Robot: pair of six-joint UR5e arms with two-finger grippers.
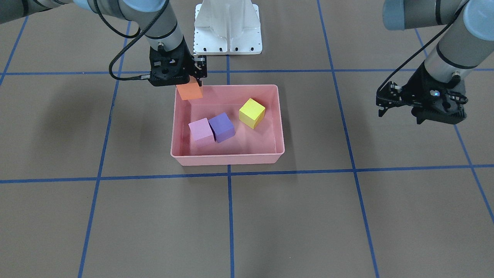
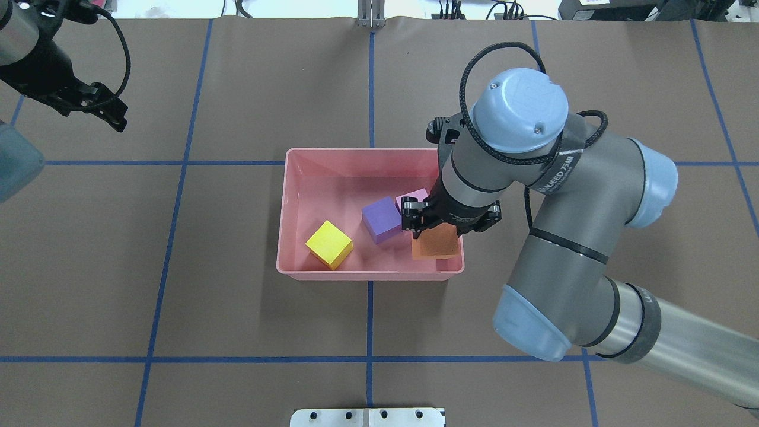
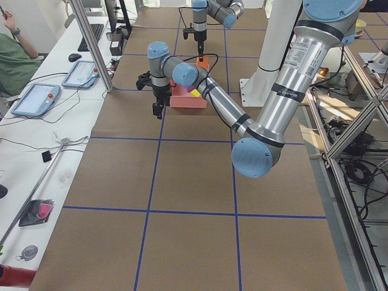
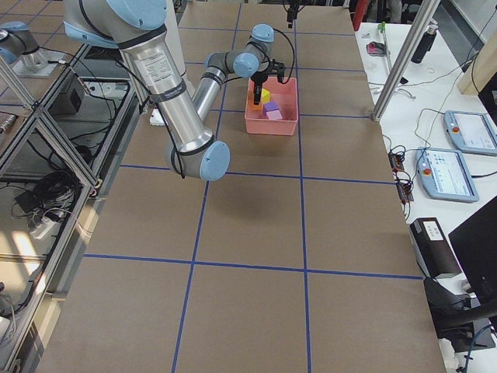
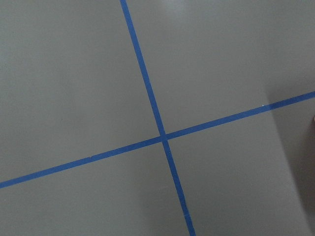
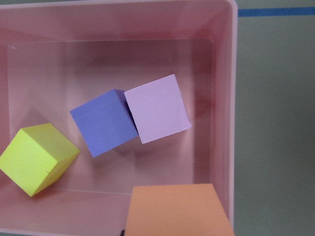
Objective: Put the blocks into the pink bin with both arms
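Right wrist view: the orange block (image 6: 179, 209) fills the bottom edge, over the bin (image 6: 224, 98) corner. The pink block (image 6: 157, 108) and purple block (image 6: 103, 129) touch at centre, and the yellow block (image 6: 37, 157) lies lower left.

Front view: my right gripper (image 1: 192, 82), upper left, clamps the orange block. My left gripper (image 1: 388, 103) hangs over the table (image 1: 308, 216) at right; it stands wide open.

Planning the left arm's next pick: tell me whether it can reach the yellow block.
Probably yes. The yellow block sits apart at the pink bin's left end, top uncovered; the right gripper holds the orange block at the other end.
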